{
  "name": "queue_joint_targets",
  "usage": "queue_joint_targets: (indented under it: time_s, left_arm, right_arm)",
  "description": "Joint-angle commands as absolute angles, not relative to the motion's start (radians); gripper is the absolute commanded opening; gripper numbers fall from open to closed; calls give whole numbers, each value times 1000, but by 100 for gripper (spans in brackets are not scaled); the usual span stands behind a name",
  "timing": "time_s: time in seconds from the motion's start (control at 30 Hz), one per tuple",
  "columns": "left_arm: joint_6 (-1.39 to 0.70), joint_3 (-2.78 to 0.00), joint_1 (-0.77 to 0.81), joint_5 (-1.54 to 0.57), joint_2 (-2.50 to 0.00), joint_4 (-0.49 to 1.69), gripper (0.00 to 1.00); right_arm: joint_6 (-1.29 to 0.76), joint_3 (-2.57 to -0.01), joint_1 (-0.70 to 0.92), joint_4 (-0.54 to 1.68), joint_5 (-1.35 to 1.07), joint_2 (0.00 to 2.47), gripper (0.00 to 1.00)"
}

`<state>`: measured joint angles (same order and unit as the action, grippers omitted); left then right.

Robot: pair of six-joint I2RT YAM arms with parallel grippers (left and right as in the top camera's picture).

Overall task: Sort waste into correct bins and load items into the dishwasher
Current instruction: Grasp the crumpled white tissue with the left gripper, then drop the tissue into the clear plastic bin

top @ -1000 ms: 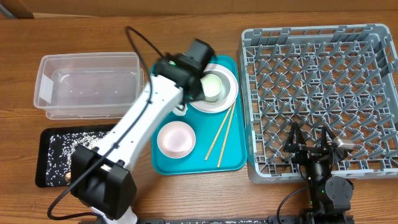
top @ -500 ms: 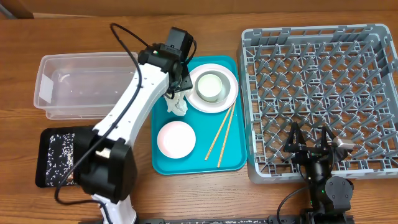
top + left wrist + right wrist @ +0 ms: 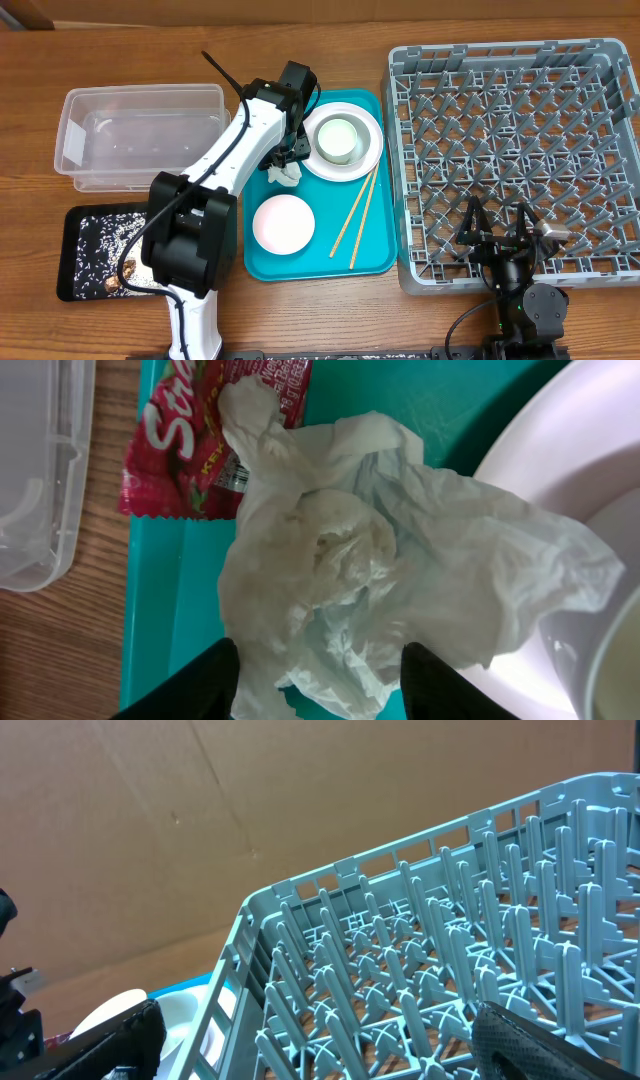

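Observation:
My left gripper [image 3: 287,160] hangs open right over a crumpled white tissue [image 3: 380,580], which lies on the teal tray [image 3: 375,262] left of a white plate [image 3: 366,168] with a pale green cup [image 3: 338,139]. A red wrapper [image 3: 190,450] lies partly under the tissue. In the left wrist view the open fingers [image 3: 318,682] straddle the tissue's near edge. A white bowl [image 3: 283,223] and a pair of chopsticks [image 3: 357,215] also lie on the tray. My right gripper [image 3: 502,232] is open and empty over the front edge of the grey dishwasher rack [image 3: 600,150].
A clear plastic bin [image 3: 140,137] stands left of the tray. A black tray [image 3: 85,255] with white specks lies at the front left. The rack [image 3: 440,970] fills the lower right of the right wrist view.
My left arm came down over the tissue. The right arm has not moved.

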<state>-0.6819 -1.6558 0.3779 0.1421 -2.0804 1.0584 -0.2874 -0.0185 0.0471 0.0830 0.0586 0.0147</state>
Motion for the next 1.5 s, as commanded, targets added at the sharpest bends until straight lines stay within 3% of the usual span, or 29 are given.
queue_joint_targets:
  time_s: [0.0,0.07,0.23,0.6,1.1,1.47]
  left_arm:
    - [-704,-1671,376,136,-2099,1063,49]
    - [-704,-1671,376,137,-2100,1065,41]
    - [-704,-1671,376,137,-2100,1070,4]
    - [-702,-1839,372,138,-1995,1212,4]
    - [-704,-1856,353,139,-1756,1220,4]
    - [-746,-1856,91,167,-1688,1196,4]
  right_arm:
    - [-286,-8,44,77,59,3,100]
    - [-286,-8,44,77,59,3,100]
    - [-286,-8,44,77,59,3,100]
    - [-286,-8,44,77,59,3,100]
    - [-286,-8,44,77,59,3,100]
    - [-286,-8,44,77,59,3,100]
